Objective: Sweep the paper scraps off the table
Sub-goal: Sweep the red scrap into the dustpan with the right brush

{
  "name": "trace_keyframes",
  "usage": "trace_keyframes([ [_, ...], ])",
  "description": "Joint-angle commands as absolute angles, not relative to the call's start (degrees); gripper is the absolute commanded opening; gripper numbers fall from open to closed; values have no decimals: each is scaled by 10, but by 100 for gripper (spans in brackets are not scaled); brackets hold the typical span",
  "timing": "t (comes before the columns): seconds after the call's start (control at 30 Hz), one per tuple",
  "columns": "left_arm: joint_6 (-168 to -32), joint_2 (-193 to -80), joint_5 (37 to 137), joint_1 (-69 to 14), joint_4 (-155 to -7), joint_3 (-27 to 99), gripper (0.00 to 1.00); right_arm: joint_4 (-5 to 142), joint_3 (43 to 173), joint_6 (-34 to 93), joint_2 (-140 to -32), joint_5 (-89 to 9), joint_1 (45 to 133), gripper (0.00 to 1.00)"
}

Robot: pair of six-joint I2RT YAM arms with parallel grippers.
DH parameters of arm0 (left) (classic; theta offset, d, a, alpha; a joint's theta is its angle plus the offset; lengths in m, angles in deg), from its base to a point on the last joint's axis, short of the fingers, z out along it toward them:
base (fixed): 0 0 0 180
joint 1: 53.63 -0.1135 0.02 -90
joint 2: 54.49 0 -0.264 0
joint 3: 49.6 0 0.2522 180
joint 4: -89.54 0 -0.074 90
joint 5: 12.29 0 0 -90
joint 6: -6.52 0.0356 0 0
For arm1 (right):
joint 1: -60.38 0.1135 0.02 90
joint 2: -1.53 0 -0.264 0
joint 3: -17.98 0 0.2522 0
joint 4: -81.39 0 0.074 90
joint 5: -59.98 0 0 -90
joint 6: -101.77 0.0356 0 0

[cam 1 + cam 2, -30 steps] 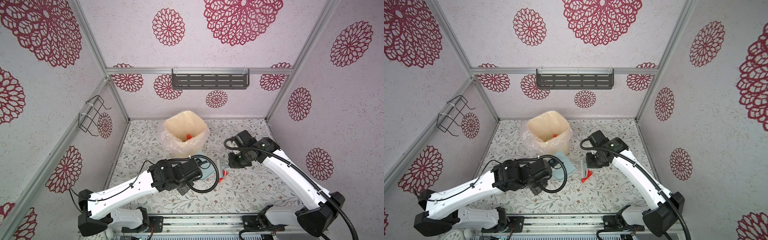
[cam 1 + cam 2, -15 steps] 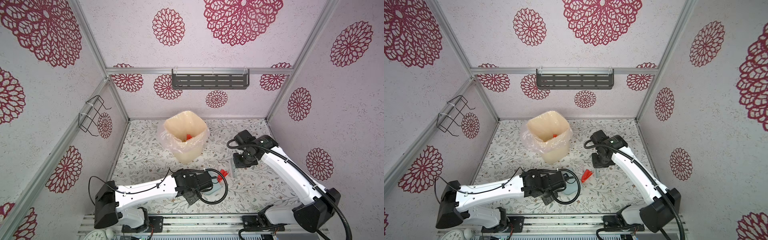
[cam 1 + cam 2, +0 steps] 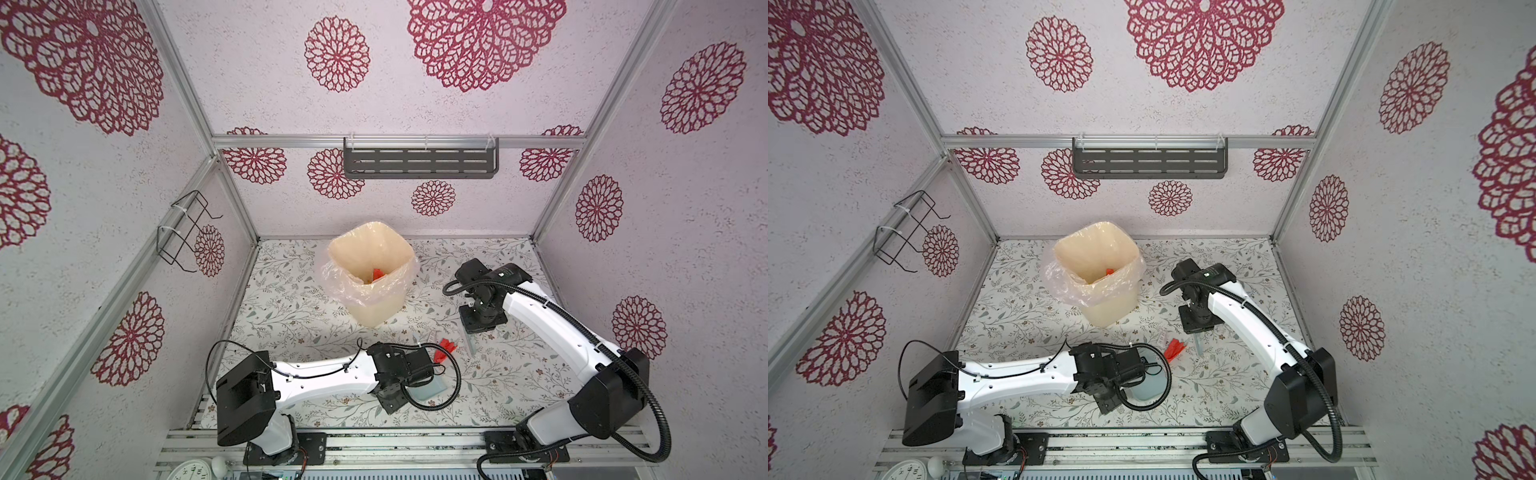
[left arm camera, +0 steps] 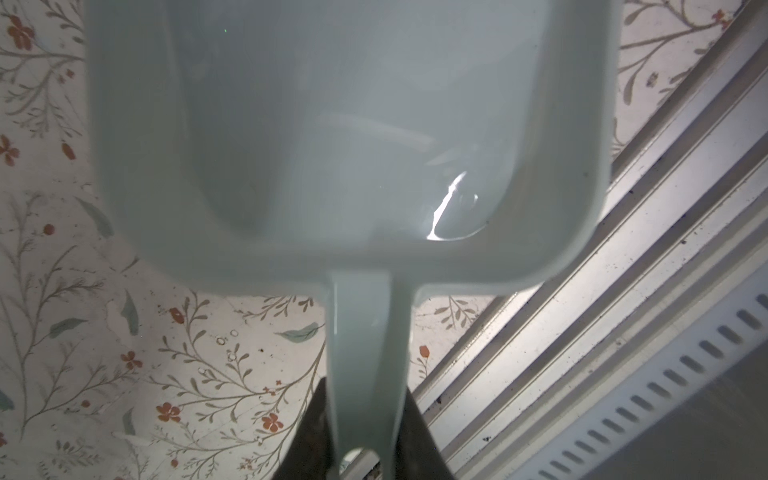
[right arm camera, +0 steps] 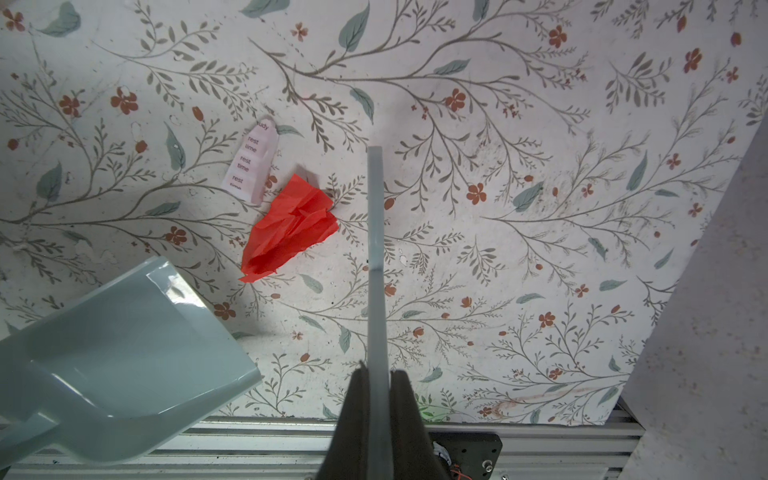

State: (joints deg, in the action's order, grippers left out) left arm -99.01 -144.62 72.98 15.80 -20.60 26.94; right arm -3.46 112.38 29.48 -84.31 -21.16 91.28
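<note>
Sweeping stage, seen as the tools are being lined up on the remaining litter. The left gripper (image 4: 365,436) is closing narrowly on the handle of the dustpan (image 4: 332,124) and is presenting the empty pan low over the table (image 5: 540,124). Whether its lip is touching the surface cannot be told. The right gripper (image 5: 379,415) is clamping fully on the brush (image 5: 375,249), which is showing edge-on as a thin pale strip just beside the red scrap (image 5: 291,226). That scrap is lying near the table's front middle, and the white scrap (image 5: 251,162) is resting just beside it. Both are sitting between the brush and the pan's open mouth, and neither is touching the pan.

Judged step: gathering the last scraps into the pan. The next move is calling for the pan's lip to be pressed flat on the table, facing the scraps, and for the brush to be drawn across them toward it.

Count: two scraps on the table, one red and one white, with no yellow showing. There is one dustpan, one brush and one lined bin (image 3: 374,307), which is already holding red paper (image 3: 377,274).
</note>
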Motion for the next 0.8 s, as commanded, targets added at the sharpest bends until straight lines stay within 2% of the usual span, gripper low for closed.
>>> trace_keyframes([
  [0.0, -988, -1463, 750, 143, -217, 270, 0, -41, 1145, 282, -847, -192, 911, 0],
  [0.77, -1004, -1511, 760, 82, -244, 293, 0, -36, 1150, 241, -911, -209, 928, 0],
])
